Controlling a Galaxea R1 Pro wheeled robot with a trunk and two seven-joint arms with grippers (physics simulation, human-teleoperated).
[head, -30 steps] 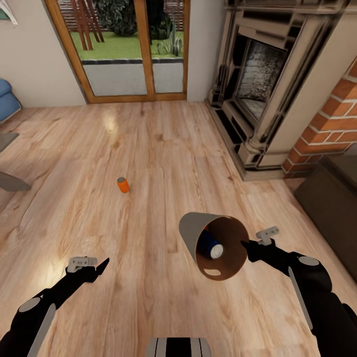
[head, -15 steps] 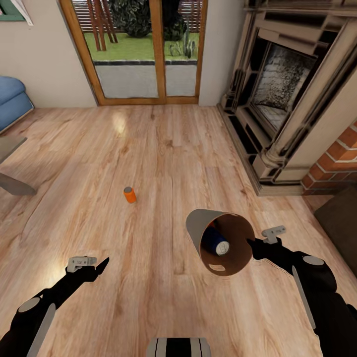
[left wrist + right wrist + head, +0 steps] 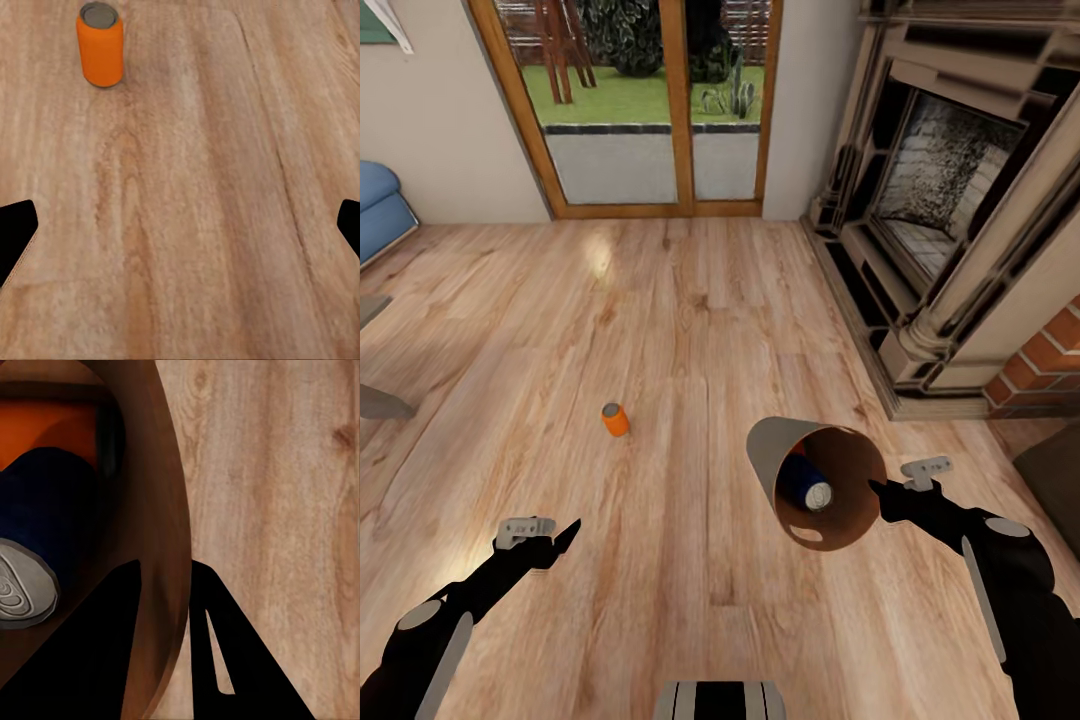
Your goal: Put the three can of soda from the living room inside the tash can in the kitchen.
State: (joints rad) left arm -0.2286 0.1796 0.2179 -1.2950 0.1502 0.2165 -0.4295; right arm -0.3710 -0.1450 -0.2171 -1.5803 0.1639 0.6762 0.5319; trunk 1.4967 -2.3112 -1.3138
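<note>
One orange can of soda (image 3: 615, 419) stands upright on the wood floor, ahead of my left gripper (image 3: 566, 536). The left wrist view shows that can (image 3: 100, 45) well beyond my left gripper (image 3: 180, 225), whose fingers are spread wide with nothing between them. My right gripper (image 3: 880, 491) is shut on the rim of the copper-brown tash can (image 3: 852, 520), held tilted above the floor with its mouth toward me. A dark blue can (image 3: 807, 485) lies inside. In the right wrist view the bin's wall (image 3: 161, 510) sits between the fingers, with the blue can (image 3: 37, 532) and an orange can (image 3: 52, 427) inside.
The fireplace (image 3: 950, 200) with its brick side (image 3: 1050, 360) runs along the right. Glass garden doors (image 3: 650, 110) are straight ahead. The blue sofa (image 3: 375, 215) and a grey low table (image 3: 375, 400) edge in at the left. A dark cabinet corner (image 3: 1060, 480) is at far right.
The whole picture has shifted, so the camera has moved and the fireplace now sits larger. My right arm has carried the bin slightly to the right. The left arm has kept its pose.
</note>
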